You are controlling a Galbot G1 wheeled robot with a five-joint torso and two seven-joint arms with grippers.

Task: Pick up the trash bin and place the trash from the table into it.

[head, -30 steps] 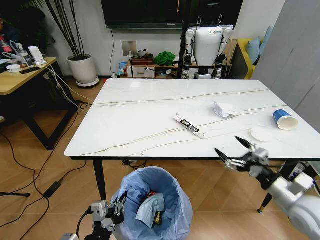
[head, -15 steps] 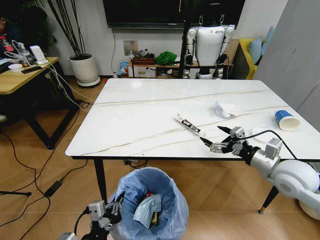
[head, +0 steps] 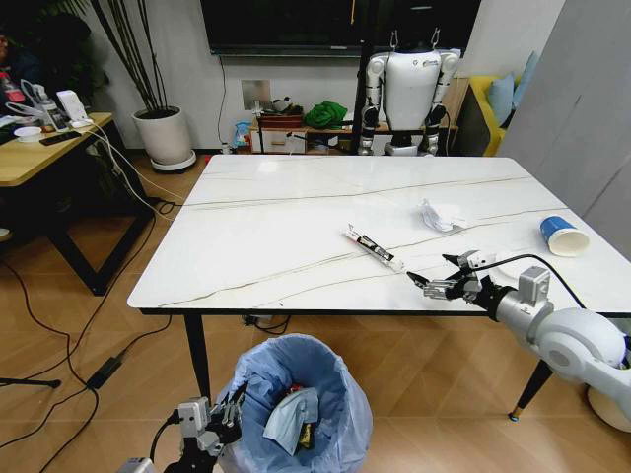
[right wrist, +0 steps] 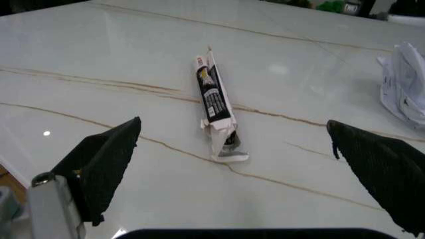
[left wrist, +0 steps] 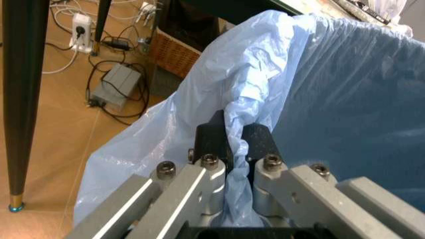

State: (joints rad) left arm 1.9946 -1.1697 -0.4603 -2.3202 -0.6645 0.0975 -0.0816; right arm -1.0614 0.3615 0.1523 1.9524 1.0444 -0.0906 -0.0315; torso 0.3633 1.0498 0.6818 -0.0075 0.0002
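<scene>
Right gripper (head: 441, 277), jaws wide apart, is hovering just beside the black-white wrapper (head: 374, 247) on the table (head: 266, 227), lining up a grab, while left gripper (left wrist: 232, 144) is pinching the trash bin (head: 296, 399) rim below the table edge, holding it ready

Living-room-style robot lab: wall TV (head: 340, 25), potted plant (head: 163, 133), parked humanoid robot (head: 410, 91), desk clutter.
</scene>
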